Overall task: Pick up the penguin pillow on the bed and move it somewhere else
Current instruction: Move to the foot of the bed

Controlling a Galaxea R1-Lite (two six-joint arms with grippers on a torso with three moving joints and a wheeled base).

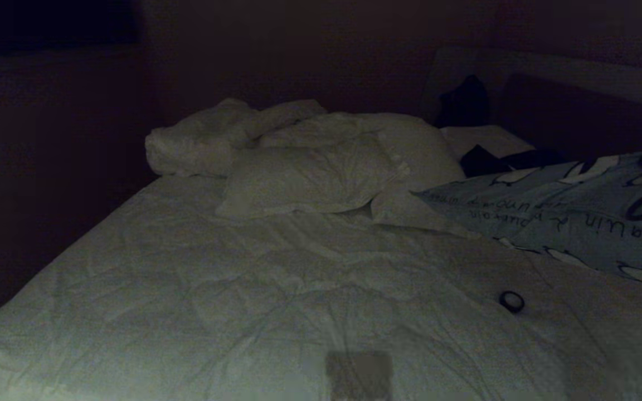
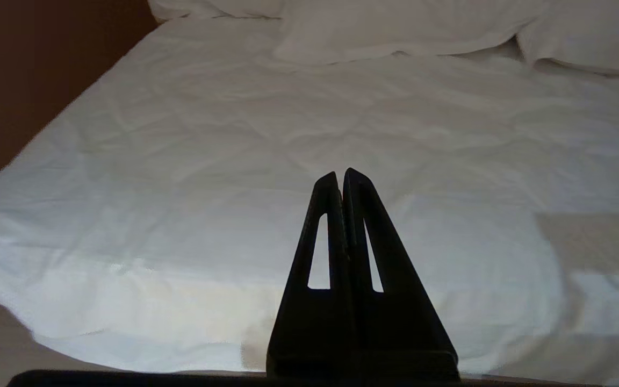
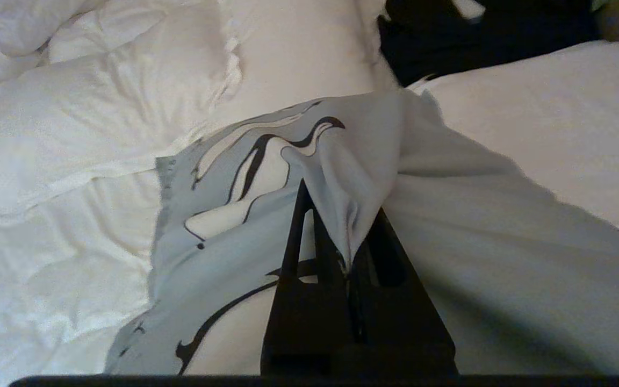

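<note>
Fabric of the penguin pillow [image 3: 234,226] is sitting pinched between the fingers of the right gripper [image 3: 348,236], whose jaws are clenching a bunched fold of the cover. From that fold the light blue-grey cloth is spreading outward on both sides of the fingers, draping over the white bed [image 3: 46,269]. In the head view the penguin pillow [image 1: 572,217] is hanging at the right edge, its near corner reaching toward the plain white pillows [image 1: 310,178], with a small dark ring [image 1: 512,301] lying on the quilt just below it. Over the bare bedding [image 2: 180,161], the left gripper [image 2: 340,174] is hovering with fingers pressed together, holding nothing.
</note>
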